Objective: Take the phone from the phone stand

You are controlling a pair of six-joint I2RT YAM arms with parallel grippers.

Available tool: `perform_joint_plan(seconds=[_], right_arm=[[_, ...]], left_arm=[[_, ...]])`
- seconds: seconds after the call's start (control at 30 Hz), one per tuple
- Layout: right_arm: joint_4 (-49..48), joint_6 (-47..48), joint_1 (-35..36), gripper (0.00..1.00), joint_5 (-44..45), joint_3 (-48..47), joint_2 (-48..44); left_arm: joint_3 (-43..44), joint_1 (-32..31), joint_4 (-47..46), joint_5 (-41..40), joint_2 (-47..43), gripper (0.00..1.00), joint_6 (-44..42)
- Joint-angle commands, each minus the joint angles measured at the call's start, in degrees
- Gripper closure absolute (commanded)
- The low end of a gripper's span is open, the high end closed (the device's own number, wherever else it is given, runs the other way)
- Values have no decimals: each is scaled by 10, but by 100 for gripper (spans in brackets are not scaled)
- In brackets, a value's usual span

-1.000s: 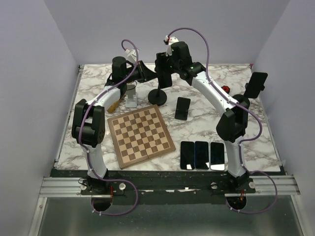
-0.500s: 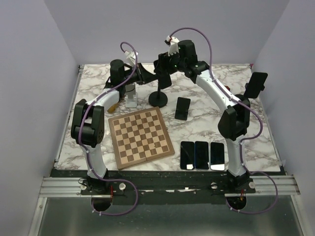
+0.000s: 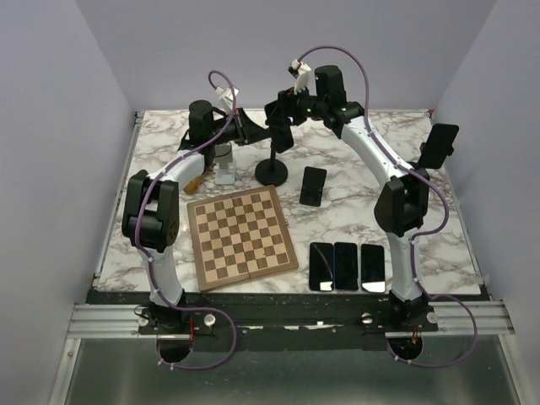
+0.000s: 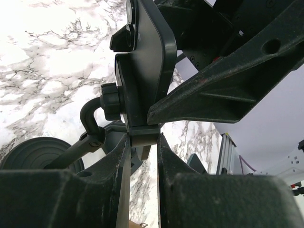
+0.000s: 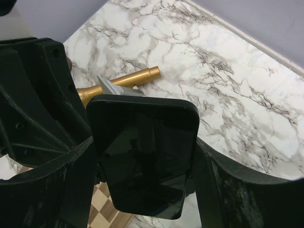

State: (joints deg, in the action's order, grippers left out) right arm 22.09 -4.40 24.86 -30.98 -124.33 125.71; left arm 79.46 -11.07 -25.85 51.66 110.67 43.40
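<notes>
Both grippers are committed near the table's far edge: the phone (image 5: 142, 152) is clamped by the right gripper (image 5: 145, 183), its wrist just swung rearward; the phone stand (image 3: 272, 172) is pinched by the left gripper (image 4: 143, 151). Separation is expected next.

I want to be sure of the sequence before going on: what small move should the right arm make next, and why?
Probably the right gripper should draw the phone slowly up, out of the phone stand. Its fingers appear to press both side edges of the phone, and the left gripper seems clamped on the stand's lower tab, so the stand should not tip.
</notes>
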Motion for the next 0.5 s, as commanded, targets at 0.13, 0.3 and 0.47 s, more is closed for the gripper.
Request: perform_joint_plan(seconds=[0.13, 0.3, 0.47], right_arm=[[-6, -53, -1, 99, -136, -26, 6], [-34, -65, -2, 99, -60, 14, -21], [-44, -92, -2, 99, -29, 18, -19]], left_arm=[[25, 13, 68, -31, 12, 100, -24], [-6, 15, 68, -79, -18, 100, -36], [-48, 9, 4, -66, -48, 81, -32]])
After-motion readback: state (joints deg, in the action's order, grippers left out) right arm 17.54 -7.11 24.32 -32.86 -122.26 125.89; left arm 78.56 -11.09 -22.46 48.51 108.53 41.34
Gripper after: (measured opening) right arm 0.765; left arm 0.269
